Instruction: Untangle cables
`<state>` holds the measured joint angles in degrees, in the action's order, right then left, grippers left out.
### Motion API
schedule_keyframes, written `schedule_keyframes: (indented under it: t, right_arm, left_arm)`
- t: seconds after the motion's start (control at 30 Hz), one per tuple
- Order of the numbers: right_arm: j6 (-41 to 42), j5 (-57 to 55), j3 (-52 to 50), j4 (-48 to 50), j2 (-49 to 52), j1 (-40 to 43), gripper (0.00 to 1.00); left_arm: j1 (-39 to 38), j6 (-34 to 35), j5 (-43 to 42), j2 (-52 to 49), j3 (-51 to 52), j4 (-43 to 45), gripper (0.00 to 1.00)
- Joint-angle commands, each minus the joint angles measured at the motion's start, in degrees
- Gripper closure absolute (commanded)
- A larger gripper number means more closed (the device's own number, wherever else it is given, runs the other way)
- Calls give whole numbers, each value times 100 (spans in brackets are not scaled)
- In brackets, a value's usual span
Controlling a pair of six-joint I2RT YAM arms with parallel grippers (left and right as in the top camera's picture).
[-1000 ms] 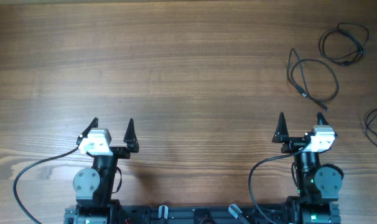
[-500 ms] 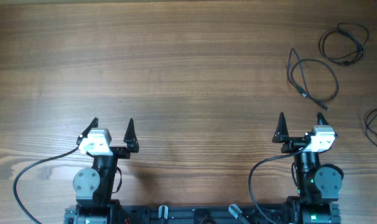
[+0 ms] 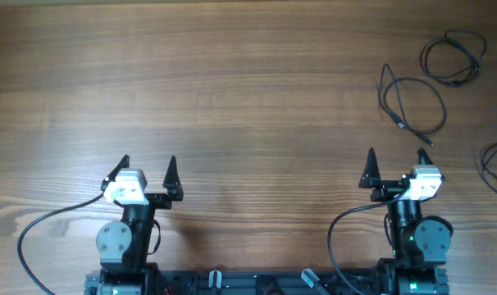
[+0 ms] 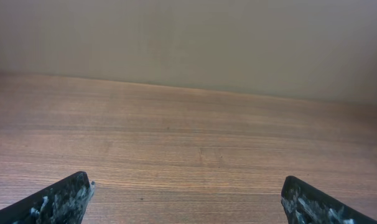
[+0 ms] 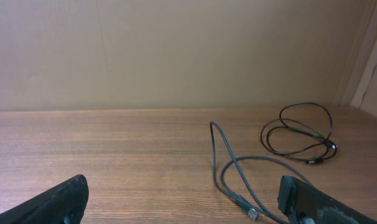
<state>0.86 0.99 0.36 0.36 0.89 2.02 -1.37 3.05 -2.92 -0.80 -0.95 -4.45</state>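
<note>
Cables: three thin black wires lie as separate loose loops on the wooden counter (image 3: 232, 90), all gathered in the upper right and along the right edge of the overhead frame.
Top loop (image 3: 453, 57): coiled in the far upper-right corner, apart from the others.
Middle loop (image 3: 414, 105): just below and to the left of the top loop, not touching it, with small plug ends trailing at its lower side.
Edge loop (image 3: 494, 164): lower down and cut off by the right edge of the frame, so only part of it shows.
Right wrist view: the middle loop arches up from the wood at centre right. The top loop lies flat beyond it, toward the right.
Left gripper (image 3: 148, 161): lower left, fingers spread wide with nothing between them, over bare wood and well apart from every cable.
Right gripper (image 3: 395, 154): lower right, fingers spread wide and empty. It is nearest the middle loop but clear of it.
</note>
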Motion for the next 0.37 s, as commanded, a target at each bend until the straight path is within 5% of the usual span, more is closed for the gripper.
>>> schedule_keyframes:
  t: [0.0,0.33]
  right_arm:
    - [79,-116,-7,4,-68,-24,0]
    - [79,-116,-7,4,-68,-24,0]
  left_arm:
    - [52,-114,20,52,63,20,0]
    - [52,-114,20,52,63,17,0]
